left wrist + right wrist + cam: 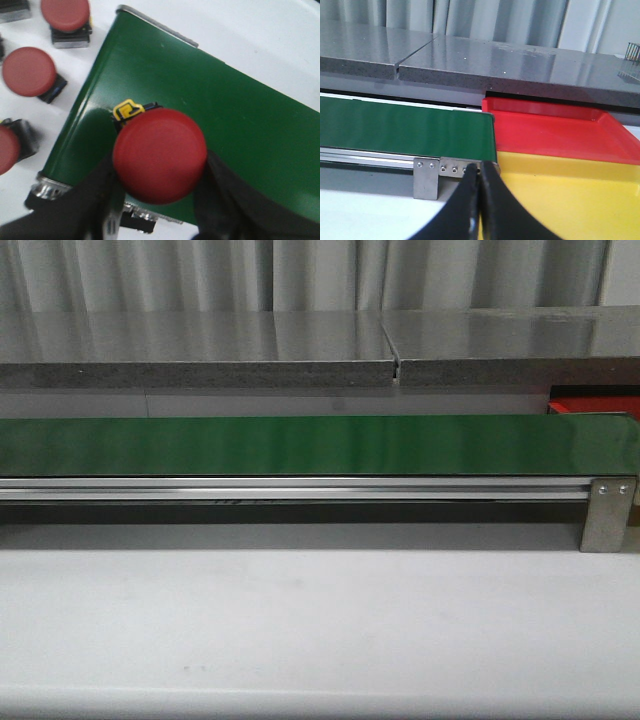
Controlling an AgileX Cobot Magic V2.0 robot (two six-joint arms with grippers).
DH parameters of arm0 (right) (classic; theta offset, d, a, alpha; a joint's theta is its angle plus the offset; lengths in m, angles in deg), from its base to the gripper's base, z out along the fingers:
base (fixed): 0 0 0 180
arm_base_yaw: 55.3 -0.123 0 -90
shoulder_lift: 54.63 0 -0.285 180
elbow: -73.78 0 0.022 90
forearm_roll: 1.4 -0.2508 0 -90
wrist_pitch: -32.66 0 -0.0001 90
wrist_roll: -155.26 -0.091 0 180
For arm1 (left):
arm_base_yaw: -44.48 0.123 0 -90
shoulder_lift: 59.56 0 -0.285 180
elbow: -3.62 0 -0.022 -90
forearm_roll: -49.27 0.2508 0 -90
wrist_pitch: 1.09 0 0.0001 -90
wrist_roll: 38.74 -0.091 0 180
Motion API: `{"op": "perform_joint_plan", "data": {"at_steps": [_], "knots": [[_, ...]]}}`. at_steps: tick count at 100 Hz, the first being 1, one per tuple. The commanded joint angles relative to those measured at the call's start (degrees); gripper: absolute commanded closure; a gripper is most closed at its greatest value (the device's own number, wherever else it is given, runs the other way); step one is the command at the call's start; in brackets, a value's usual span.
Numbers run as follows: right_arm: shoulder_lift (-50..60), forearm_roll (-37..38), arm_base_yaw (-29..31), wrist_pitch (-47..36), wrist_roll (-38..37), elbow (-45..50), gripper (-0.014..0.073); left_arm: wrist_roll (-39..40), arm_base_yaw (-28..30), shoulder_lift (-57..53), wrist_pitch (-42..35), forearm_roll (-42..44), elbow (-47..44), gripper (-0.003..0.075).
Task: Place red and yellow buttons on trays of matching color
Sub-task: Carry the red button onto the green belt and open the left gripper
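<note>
One red button (159, 155) (left end effector (155, 200))

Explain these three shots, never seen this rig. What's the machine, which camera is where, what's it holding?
It is a robot with two arms, each ending in a claw and carrying its own camera.

The front view looks forward over a white table at a long green belt. Neither arm shows there; a red corner peeks in at the belt's right end.

The left wrist view looks down past the left claw. Its dark fingers are shut on a red button, held over the belt's end. More red buttons lie on the white surface beside it.

The right wrist view looks along the belt's other end. The right claw is shut and holds nothing. Past it sit a red tray and a yellow tray, side by side, both without buttons.
</note>
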Motion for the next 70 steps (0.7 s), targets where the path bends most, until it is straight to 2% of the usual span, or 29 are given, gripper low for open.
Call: {"op": "perform_joint_plan", "data": {"at_steps": [1,21,44,49,56,70], "knots": [[1.07,0.43,0.00,-4.28,0.30,-1.31,0.0711,0.08,-1.88,0.76,0.83,-1.20,5.55,0.0732],[1.07,0.43,0.00,-4.28,0.30,-1.31,0.0711,0.18,-4.78,6.64,6.02,2.88,11.19,0.0731],[1.07,0.43,0.00,-4.28,0.30,-1.31,0.0711,0.77,-5.34,7.13,6.54,4.11,11.37,0.0706],[1.07,0.43,0.00,-4.28,0.30,-1.31,0.0711,0.77,-5.34,7.13,6.78,4.11,11.37,0.0667],[1.07,0.43,0.00,-4.28,0.30,-1.31,0.0711,0.77,-5.34,7.13,7.10,4.11,11.37,0.0573],[1.07,0.43,0.00,-4.28,0.30,-1.31,0.0711,0.22,-5.34,7.13,7.34,3.99,11.37,0.0259]]}}
